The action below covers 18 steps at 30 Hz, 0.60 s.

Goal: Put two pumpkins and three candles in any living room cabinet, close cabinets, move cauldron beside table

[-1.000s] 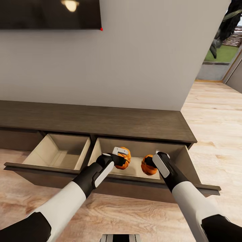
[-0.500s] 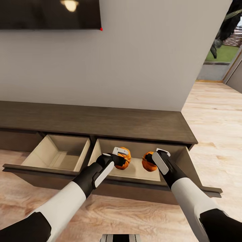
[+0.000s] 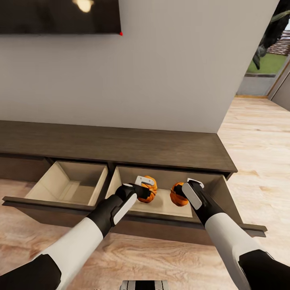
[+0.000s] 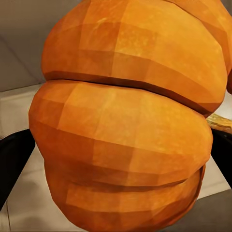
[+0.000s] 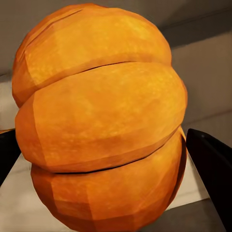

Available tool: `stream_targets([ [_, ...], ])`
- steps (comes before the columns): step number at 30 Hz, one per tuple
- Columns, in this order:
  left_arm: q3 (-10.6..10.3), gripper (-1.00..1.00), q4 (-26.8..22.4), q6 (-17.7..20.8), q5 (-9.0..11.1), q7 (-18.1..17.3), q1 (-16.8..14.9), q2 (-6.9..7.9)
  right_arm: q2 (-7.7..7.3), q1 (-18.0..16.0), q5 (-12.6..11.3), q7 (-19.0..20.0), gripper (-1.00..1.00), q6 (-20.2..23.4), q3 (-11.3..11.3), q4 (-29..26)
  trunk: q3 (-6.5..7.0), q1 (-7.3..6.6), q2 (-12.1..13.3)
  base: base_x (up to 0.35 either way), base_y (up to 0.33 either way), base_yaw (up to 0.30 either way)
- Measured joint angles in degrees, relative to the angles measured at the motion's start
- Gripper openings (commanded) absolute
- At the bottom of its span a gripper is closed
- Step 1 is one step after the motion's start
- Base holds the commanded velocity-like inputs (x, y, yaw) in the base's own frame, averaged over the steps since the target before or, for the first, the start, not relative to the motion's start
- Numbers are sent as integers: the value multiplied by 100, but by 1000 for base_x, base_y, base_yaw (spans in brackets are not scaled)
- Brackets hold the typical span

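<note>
Unmoved, each claw (image 3: 146, 191) (image 3: 182, 192) grips 1 pumpkin (image 3: 150, 189) (image 3: 177, 195) inside drawer (image 3: 169, 207).

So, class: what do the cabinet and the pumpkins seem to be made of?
The cabinet looks like dark matte wood, with visible grain; its drawer insides are plain pale beige board. The pumpkins look like real orange rind, ribbed and mottled, though the faceted render leaves that open.

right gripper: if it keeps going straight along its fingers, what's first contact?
Right gripper is shut on a pumpkin, so that leads. Straight on, it likely meets the beige drawer interior, floor or back wall; depth is unclear.
</note>
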Motion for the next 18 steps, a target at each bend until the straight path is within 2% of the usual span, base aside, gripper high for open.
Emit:
stream_targets([
  [3, -1, -100, 1, 0, 1, 0, 0, 0, 0, 0, -7, 1, -100, -2, 0, 1, -66, 8, -4, 0, 0, 0],
  [8, -1, -100, 1, -2, -3, 0, -1, -1, 1, -1, -6, 2, -100, -5, 1, 1, -67, 7, -5, 0, 0, 0],
  [14, -2, -100, 9, -1, 3, 0, 0, -5, 0, 0, -7, 1, -100, 2, 1, 2, -200, 23, -12, 0, 0, 0],
  [18, -2, -100, 9, -2, -2, 0, -1, -8, 1, -1, -7, 1, -100, -4, 1, 1, -200, 22, -13, 0, 0, 0],
])
